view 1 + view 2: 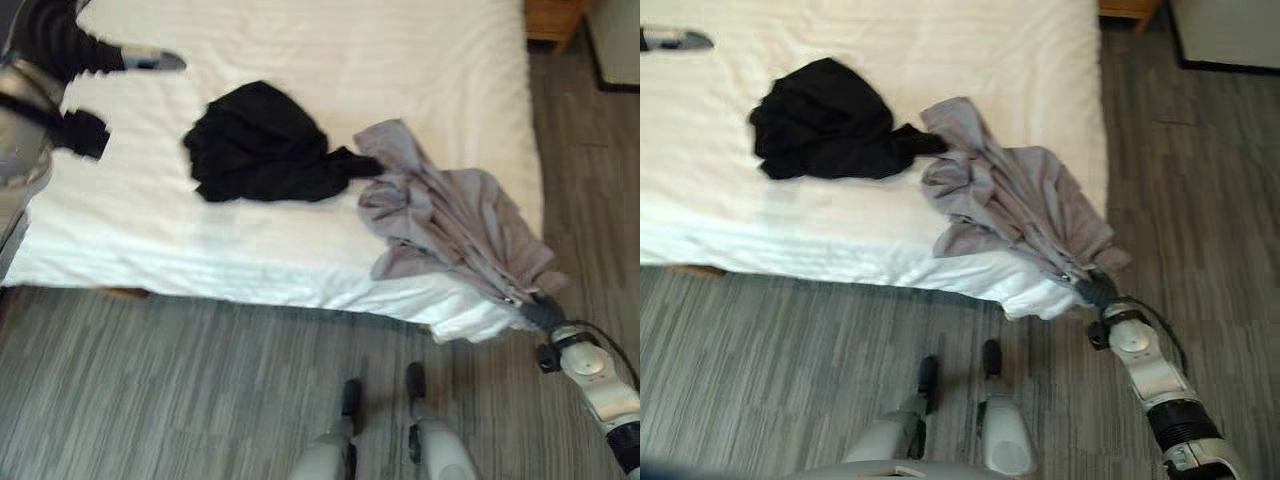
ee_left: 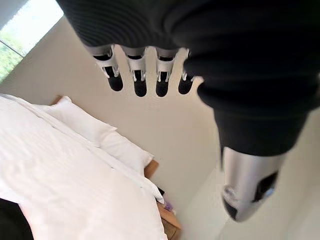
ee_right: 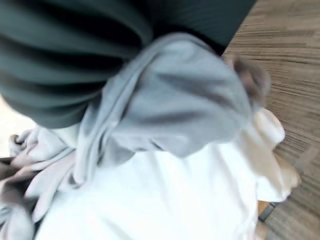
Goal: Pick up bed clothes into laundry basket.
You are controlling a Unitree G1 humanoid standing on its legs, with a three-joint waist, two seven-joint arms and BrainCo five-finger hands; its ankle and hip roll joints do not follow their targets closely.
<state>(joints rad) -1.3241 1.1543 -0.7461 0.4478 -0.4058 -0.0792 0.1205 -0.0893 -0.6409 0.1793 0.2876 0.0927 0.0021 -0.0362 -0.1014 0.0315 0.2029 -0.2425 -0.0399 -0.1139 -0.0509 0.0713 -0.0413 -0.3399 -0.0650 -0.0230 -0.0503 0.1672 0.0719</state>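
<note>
1. My right hand (image 1: 1097, 289) is at the bed's (image 1: 300, 40) near corner, the one on my right. It has hold of the grey cloth (image 1: 450, 215). The cloth is bunched up tight where the hand grips it, and it wraps over the hand so I cannot see the fingers.
2. My left hand (image 2: 150, 75) is up in the air over the bed's left side. Its fingers are straight and fully open, and it holds nothing.
3. The grey cloth is soft and crumpled, with long folds. It lies on the bed's right side and runs down to that near corner.
4. A black cloth (image 1: 260, 145) sits in a lumpy heap near the middle of the bed. One end of it touches the grey cloth.
5. The bed has a smooth white sheet. Two white pillows (image 2: 92, 131) lie at its far end.
6. The floor (image 1: 150, 390) by the bed is grey wood with stripes.
</note>
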